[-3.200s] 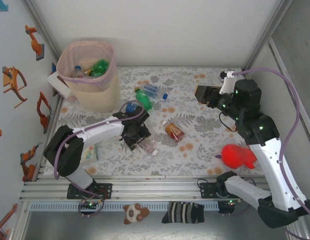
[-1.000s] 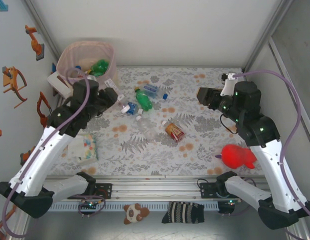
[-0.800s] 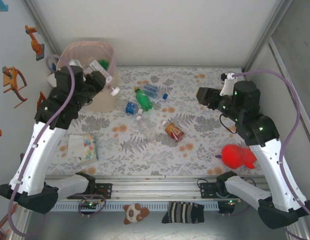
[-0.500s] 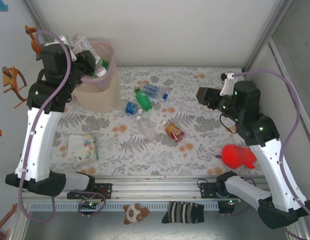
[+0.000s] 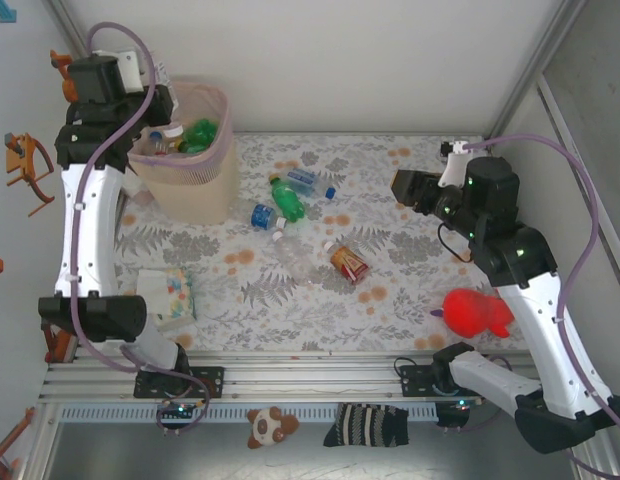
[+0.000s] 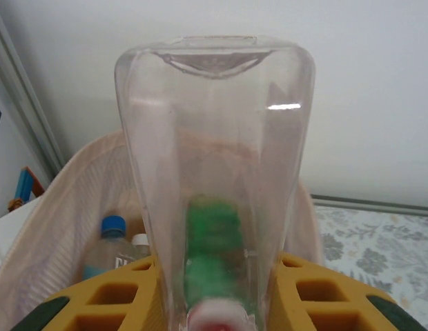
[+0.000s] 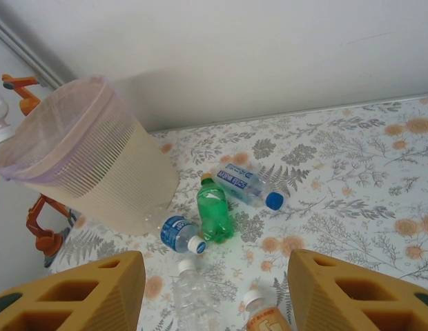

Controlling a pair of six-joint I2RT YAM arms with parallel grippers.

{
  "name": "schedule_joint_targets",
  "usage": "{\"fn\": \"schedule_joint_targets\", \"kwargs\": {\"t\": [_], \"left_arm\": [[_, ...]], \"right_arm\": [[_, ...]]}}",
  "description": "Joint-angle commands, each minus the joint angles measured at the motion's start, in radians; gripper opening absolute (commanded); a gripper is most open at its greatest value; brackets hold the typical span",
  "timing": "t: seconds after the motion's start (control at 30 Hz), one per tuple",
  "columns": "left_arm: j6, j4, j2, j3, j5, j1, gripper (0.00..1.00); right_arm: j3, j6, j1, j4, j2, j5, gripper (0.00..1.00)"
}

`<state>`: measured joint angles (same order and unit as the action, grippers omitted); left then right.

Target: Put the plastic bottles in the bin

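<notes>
My left gripper (image 5: 153,100) is raised at the back left rim of the pale pink bin (image 5: 195,190). In the left wrist view it (image 6: 214,303) is shut on a clear plastic bottle (image 6: 214,158) that stands upright between the yellow fingers (image 6: 96,296), with the bin (image 6: 69,200) behind and below. Inside the bin lie a green bottle (image 5: 200,134) and a blue-capped one (image 6: 112,238). On the table lie a green bottle (image 5: 287,198), a blue-labelled clear one (image 5: 310,183), a short blue-labelled one (image 5: 261,215), a clear one (image 5: 294,255) and an orange one (image 5: 348,263). My right gripper (image 5: 403,187) hovers open at the right, empty.
A red plush toy (image 5: 477,312) lies at the near right. A white box with coloured dots (image 5: 168,296) sits at the near left. A striped sock (image 5: 366,425) and a small plush (image 5: 270,426) lie in front of the rail. Walls close in the table at the back and both sides.
My left arm has swung up and left from above the table to the bin's rim, carrying the clear bottle. The right arm has stayed still.
</notes>
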<state>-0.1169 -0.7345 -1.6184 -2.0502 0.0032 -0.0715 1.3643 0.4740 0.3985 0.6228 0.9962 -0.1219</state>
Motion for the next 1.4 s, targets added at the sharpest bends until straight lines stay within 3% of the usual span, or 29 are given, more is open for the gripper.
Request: {"fn": "schedule_joint_targets", "kwargs": {"t": [0.0, 0.3, 0.7, 0.93, 1.03, 1.2, 1.37], "left_arm": [[0.068, -0.052, -0.052, -0.039, 0.034, 0.032, 0.11], [0.1, -0.242, -0.225, -0.1, 0.05, 0.061, 0.12], [0.09, -0.352, -0.302, -0.064, -0.047, 0.061, 0.27], [0.079, -0.355, -0.27, -0.108, -0.046, 0.061, 0.57], [0.079, -0.356, -0.251, -0.143, -0.045, 0.061, 0.65], [0.08, -0.353, -0.231, -0.189, 0.004, 0.061, 0.67], [0.065, -0.36, -0.232, -0.217, 0.097, 0.061, 0.63]], "right_arm": [[0.029, 0.008, 0.007, -0.028, 0.004, 0.001, 0.56], [0.032, 0.005, 0.007, -0.038, 0.014, -0.005, 0.56], [0.035, -0.005, 0.007, -0.032, 0.019, -0.005, 0.56], [0.034, -0.011, 0.007, -0.031, 0.015, -0.001, 0.56], [0.033, -0.012, 0.007, -0.03, 0.013, -0.001, 0.56], [0.027, -0.009, 0.007, -0.029, 0.01, 0.001, 0.56], [0.024, -0.009, 0.007, -0.031, 0.001, 0.002, 0.56]]}}
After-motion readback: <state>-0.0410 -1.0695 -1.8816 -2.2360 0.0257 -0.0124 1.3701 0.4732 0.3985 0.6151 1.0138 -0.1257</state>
